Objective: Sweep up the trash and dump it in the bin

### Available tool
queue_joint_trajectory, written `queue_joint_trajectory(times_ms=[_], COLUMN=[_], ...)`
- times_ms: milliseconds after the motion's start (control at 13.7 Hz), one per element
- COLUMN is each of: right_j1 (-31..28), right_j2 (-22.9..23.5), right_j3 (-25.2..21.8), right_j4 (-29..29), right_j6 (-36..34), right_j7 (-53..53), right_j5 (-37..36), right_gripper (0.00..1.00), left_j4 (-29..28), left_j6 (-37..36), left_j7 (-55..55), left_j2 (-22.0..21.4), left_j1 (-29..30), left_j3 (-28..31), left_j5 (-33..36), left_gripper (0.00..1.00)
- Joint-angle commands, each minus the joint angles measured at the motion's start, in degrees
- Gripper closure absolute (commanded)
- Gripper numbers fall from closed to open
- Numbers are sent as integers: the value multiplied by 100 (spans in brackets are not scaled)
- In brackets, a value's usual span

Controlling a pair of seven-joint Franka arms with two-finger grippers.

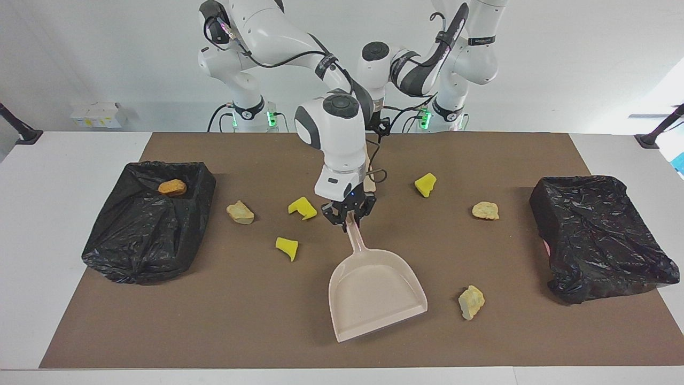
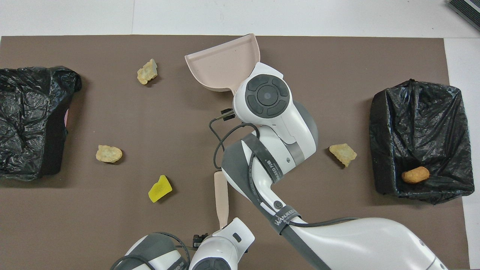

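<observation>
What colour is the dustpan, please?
The dustpan is pale pinkish beige, clearest in the facing view.

- Glossy white rounded arm shells (image 1: 278,32) are showing dark grey joint bands.
- Loose black cables (image 2: 219,137) are looping along both arms.
- Small black two-finger gripper (image 1: 348,216) is holding the dustpan handle.
- Green lights are glowing at both bases.
</observation>
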Motion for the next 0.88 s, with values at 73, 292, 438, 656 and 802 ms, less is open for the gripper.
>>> queue_joint_trajectory(times_ms=[73,292,438,656,802], right_j1=[-201,-237,-342,-473,-544], right_j2=[-328,-416,-512,-618,-688], right_j3=[93,93,93,93,93], right_j4=[-237,-237,-237,-246,-307], right_j6=[-458,-906,-1196,-1644,-1786], right_j7=[-978,-1848,-2428,-3359,-3835], right_j5=[142,142,142,142,150], right_gripper=[100,100,100,100,100], left_j4=[-22,21,92,258,364], left_j6=[22,-31,-153,-434,-759], left_j7=[-104,-104,-78,10,1], left_j2=[34,51,60,43,-18], left_j1=[-122,-113,-113,-26,-16], left_j3=[80,89,98,107,142], left_j5=[-25,-25,-25,-25,-25], left_gripper=[19,72,100,100,100])
